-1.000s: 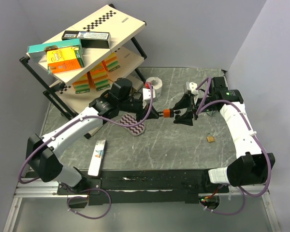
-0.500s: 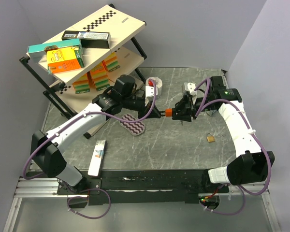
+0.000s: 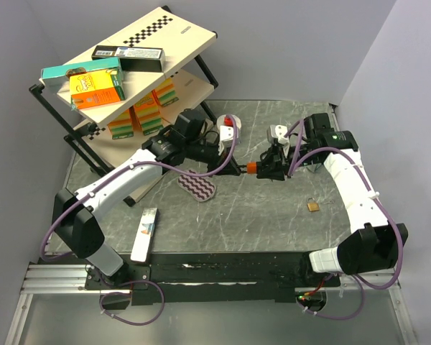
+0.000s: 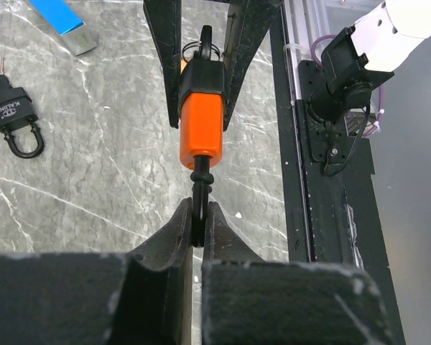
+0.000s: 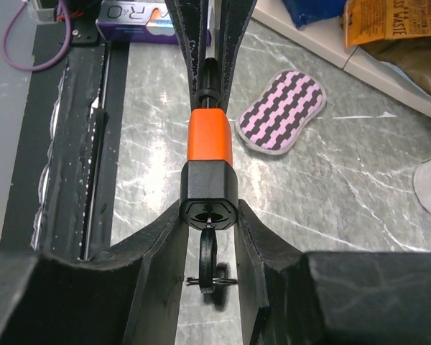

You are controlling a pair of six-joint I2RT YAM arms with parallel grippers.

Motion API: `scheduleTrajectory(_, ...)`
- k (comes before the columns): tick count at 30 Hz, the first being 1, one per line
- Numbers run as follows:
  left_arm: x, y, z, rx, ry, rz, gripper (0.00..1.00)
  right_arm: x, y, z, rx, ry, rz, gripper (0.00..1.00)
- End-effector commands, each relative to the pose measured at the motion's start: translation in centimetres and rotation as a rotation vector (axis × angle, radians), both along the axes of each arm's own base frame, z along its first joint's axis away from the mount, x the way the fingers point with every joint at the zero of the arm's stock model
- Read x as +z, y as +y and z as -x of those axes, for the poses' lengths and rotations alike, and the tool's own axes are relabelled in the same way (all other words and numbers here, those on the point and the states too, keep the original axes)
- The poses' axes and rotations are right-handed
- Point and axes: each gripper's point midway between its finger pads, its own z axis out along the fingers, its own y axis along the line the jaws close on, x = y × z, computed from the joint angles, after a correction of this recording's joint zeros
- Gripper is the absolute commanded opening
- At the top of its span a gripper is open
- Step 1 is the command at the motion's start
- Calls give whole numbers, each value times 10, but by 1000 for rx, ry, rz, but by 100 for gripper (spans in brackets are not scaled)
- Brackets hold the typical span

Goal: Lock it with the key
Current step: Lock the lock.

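An orange padlock (image 3: 250, 168) with a black end hangs in the air between both grippers. My left gripper (image 4: 199, 208) is shut on its black shackle (image 4: 200, 188), the orange body (image 4: 201, 126) pointing away from it. My right gripper (image 5: 210, 208) is shut on the lock's black end (image 5: 210, 192), its fingers (image 5: 165, 237) pressing both sides. A black key (image 5: 209, 260) with a wire ring sticks out of the keyhole, between the right fingers and touching neither. In the top view the left gripper (image 3: 235, 169) and the right gripper (image 3: 264, 171) face each other above mid-table.
A second small padlock (image 3: 313, 205) lies on the table at the right, seen as black with its key (image 4: 13, 118). A striped sponge (image 3: 199, 185), a tape roll (image 3: 231, 126) and a long box (image 3: 145, 233) lie nearby. A tilted shelf rack (image 3: 129, 79) holds boxes at the back left.
My right gripper has come in from the right and closed from wide open onto the lock's black end. The left arm has shifted slightly, still gripping the shackle.
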Motion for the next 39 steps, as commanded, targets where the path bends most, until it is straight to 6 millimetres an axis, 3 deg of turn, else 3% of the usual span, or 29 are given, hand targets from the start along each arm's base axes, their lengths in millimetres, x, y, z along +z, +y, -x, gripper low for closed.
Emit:
scheduleTrajectory(1, 49, -27, -1, -27, -134, 160, 1, 28, 26, 20, 136, -36, -110, 16)
scheduleTrajectory(16, 56, -41, 14, -80, -178, 234, 1, 45, 44, 34, 232, 119, -205, 0)
scheduleTrajectory(20, 56, -46, 17, -98, -158, 247, 1, 47, 51, 31, 231, 90, -200, 0)
scheduleTrajectory(21, 57, -48, 18, -106, -157, 248, 1, 45, 54, 21, 229, 27, -201, 0)
scheduleTrajectory(28, 55, -52, 17, -116, -159, 248, 1, 51, 61, 30, 250, 28, -209, 0)
scheduleTrajectory(33, 54, -38, 13, -84, -166, 225, 1, 43, 54, 31, 239, 15, -176, 0)
scheduleTrajectory(39, 46, -9, 2, -12, -154, 172, 1, 34, 28, 23, 160, 41, -111, 5)
